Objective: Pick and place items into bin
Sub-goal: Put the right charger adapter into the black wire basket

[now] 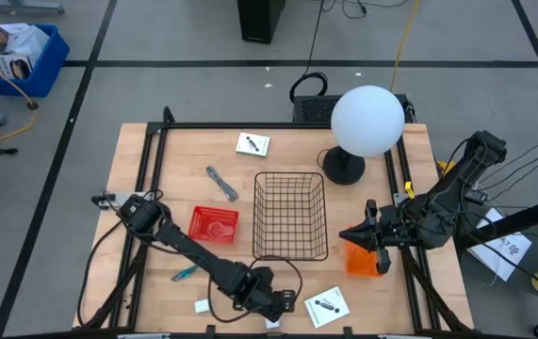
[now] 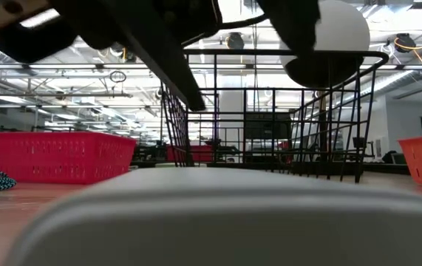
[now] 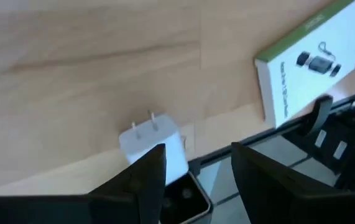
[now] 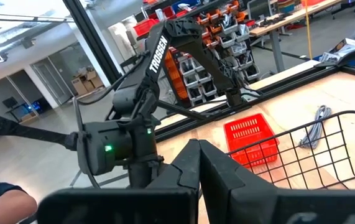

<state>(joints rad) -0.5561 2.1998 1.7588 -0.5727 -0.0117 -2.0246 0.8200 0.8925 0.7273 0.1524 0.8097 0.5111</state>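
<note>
Plug [image 3: 154,144]: nearest my left wrist camera, a white block with two prongs lying on the wood by the table's edge, lower centre of that frame; I see one dark finger [image 3: 141,180] overlapping it in view, not touching it.
Left gripper [image 1: 270,303]: low at the bottom centre of the high view, fingers apart, the plug below one finger rather than between the two; I cannot tell whether anything is held.
Card [image 1: 325,304]: white box with a black mark, just right of the left gripper in the high view; it fills the upper right of the left wrist frame.
Second card [image 1: 252,144]: upper centre of the table, well apart from the first.
Wire bin [image 1: 290,216]: black, centre of the table.
Red bin [image 1: 214,224]: just left of the wire bin.
Grey piece [image 1: 220,183]: above the red bin.
Teal tool [image 1: 186,273]: lower left, beside the left arm.
White block [image 1: 203,306]: near the bottom edge, left of the gripper.
Right gripper [image 1: 355,234]: right of the wire bin, fingers closed, above an orange bin [image 1: 366,259].
Lamp [image 1: 366,121]: white globe, upper right.
</note>
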